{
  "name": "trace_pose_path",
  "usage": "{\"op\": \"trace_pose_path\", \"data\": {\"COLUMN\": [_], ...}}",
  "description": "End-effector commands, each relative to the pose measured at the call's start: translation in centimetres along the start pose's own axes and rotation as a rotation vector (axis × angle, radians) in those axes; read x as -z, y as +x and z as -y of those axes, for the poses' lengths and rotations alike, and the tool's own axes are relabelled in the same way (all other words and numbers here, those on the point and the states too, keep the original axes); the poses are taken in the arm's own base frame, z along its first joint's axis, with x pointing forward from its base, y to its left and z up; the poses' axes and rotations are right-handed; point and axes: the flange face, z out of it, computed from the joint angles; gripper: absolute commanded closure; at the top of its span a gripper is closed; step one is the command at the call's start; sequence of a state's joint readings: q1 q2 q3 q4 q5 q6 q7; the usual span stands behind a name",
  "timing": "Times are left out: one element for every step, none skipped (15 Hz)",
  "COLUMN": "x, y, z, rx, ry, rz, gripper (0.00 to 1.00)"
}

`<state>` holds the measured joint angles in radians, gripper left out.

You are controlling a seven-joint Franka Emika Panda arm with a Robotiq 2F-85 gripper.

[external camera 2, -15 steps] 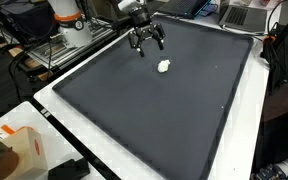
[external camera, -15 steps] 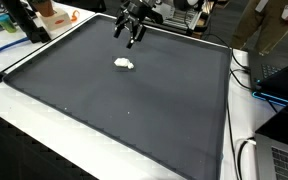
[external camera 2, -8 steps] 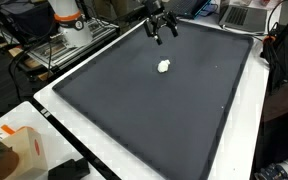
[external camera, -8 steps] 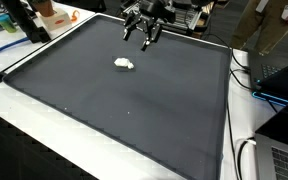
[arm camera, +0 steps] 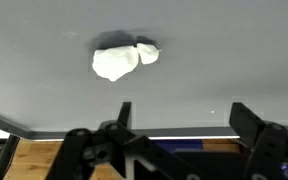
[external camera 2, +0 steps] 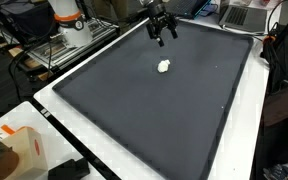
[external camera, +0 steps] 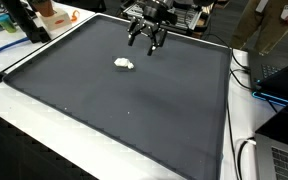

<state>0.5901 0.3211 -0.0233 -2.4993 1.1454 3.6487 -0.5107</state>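
Your tool (external camera: 144, 44) hangs wide open and empty, near the crumpled white wad (external camera: 124, 64) on the dark bench mat (external camera: 134, 115).

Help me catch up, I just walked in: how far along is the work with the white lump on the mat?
Done: nothing visible; the white lump lies alone on the dark mat, ungripped. In hand: the hand hangs open and empty near the mat's far edge, apart from the lump; the wrist view shows the lump ahead of it. Left: any contact with the lump, not yet made.
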Motion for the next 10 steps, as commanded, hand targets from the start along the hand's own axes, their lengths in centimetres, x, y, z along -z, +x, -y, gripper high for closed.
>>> {"op": "trace_pose_path", "data": {"x": [0.4,0.6,0.7,0.8,0.6,0.4,0.1,-0.3,-0.8,-1.0], "y": [-0.3,-0.4,-0.7,-0.7,-1.0,-1.2,-1.6,-1.9,-2.6,-3.0], "z": [0.3,0.3,0.3,0.4,0.4,0.4,0.2,-0.1,-1.0,-1.8], "rx": [0.023,0.031,0.039,0.043,0.042,0.041,0.04,0.032,0.012,-0.009], "ry": [0.022,0.027,0.036,0.045,0.049,0.053,0.05,0.041,-0.007,-0.043], "rz": [0.023,0.029,0.043,0.051,0.068,0.085,0.104,0.12,0.125,0.129], "gripper": [0.0,0.0,0.0,0.0,0.0,0.0,0.0,0.0,0.0,0.0]}}
